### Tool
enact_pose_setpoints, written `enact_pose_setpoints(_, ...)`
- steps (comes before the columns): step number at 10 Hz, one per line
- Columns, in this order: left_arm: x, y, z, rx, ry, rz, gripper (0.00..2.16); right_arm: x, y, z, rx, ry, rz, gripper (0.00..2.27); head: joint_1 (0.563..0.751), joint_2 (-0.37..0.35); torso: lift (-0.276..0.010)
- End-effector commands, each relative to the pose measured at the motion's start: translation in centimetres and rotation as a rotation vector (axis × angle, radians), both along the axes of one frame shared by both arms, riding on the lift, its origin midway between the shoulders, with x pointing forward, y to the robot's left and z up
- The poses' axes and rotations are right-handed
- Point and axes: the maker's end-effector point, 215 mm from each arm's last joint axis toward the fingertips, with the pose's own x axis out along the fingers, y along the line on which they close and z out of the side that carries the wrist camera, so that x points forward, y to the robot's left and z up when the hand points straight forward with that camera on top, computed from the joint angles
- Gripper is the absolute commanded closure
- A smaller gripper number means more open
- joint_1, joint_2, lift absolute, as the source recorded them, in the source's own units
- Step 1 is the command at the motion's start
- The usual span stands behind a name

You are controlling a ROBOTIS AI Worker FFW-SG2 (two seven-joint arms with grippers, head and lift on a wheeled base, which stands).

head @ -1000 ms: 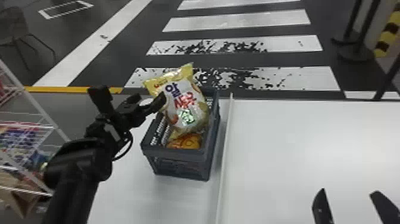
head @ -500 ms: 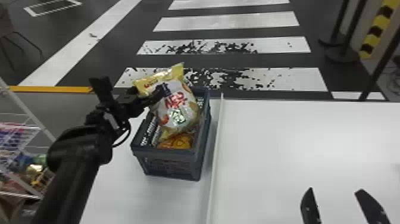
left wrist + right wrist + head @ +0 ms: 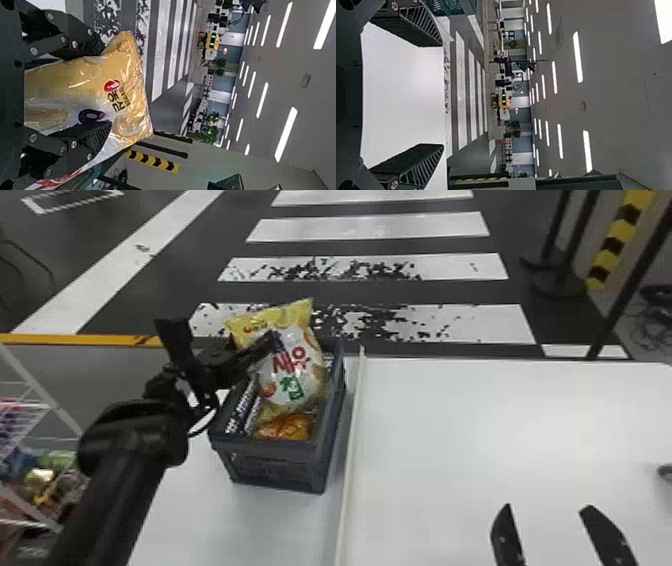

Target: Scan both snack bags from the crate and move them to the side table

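Observation:
In the head view my left gripper (image 3: 265, 346) is shut on the yellow and white snack bag (image 3: 300, 365), which stands upright, its lower end in the dark grey crate (image 3: 280, 467). An orange snack bag (image 3: 290, 427) lies in the crate below it. The left wrist view has my left gripper (image 3: 101, 87) with one finger on each side of the yellow bag (image 3: 75, 87). At the head view's lower right, my right gripper (image 3: 547, 510) stands open over the white table (image 3: 450, 430); in the right wrist view nothing is between the fingers of my right gripper (image 3: 441, 95).
A raised white edge (image 3: 351, 450) runs beside the crate's right side. A white wire rack (image 3: 37, 400) with goods is at the left. Beyond the table are post bases (image 3: 560, 285) and a yellow-black striped post (image 3: 612, 245) on the floor.
The head view has shifted slightly, so the crate, table and right gripper sit a little farther left. The left gripper has come closer over the yellow bag's face and taken hold of it.

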Motion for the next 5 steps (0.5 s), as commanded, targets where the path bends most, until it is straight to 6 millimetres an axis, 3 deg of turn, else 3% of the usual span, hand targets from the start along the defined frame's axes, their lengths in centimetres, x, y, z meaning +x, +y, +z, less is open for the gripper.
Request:
enact_pose_setpoints(1, -1.1, -0.5, -0.1, 0.012, -0.004, -0.021, 2.14, 0.0, 0.1, 0.0, 0.001, 0.0, 0.001, 0.09, 0.695, 0.139, -0.099)
enact_pose_setpoints(2, -2.0, -0.6, 1.1, 0.014, -0.018, -0.031, 2.14, 0.0, 0.2, 0.0, 0.002, 0.0, 0.002, 0.09, 0.695, 0.137, -0.099)
enact_pose_setpoints(5, -4.6, 2.0, 3.7, -0.014, -0.006, 0.013, 2.14, -0.1, 0.7, 0.0, 0.007, 0.0, 0.012, 0.09, 0.695, 0.154, -0.099)
